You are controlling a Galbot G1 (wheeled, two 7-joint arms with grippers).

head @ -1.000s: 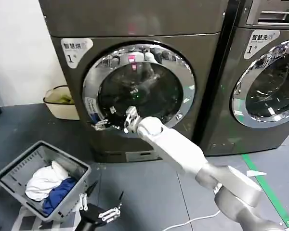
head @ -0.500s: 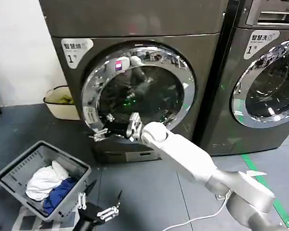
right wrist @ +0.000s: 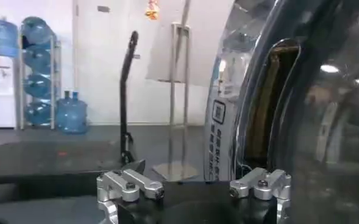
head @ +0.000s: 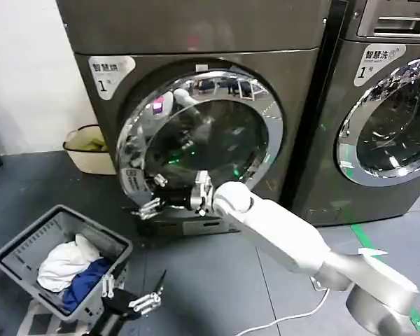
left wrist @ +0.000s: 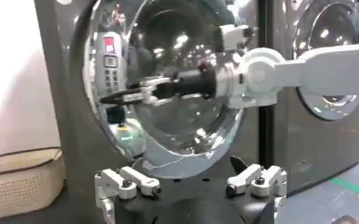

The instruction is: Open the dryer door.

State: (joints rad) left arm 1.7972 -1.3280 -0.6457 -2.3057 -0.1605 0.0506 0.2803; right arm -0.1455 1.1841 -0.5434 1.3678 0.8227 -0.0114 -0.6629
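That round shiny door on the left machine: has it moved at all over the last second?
Yes. The dryer door has swung outward: its left edge has come away from the "1" sticker on the front panel, drawn by the right gripper at its lower left rim.

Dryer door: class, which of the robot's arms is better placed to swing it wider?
Right. Its right pincer is at the dryer door rim's lower left; the left pincer hangs low beside the basket.

Across the lower right of the head view runs the right arm (head: 287, 234): glossy white rounded shells, a ball-shaped wrist, then grey-silver joints near the corner. Its tool (head: 150, 204) is black with silver finger links. At bottom left, the left tool (head: 129, 299) has the same silver, screw-jointed links on a black base.
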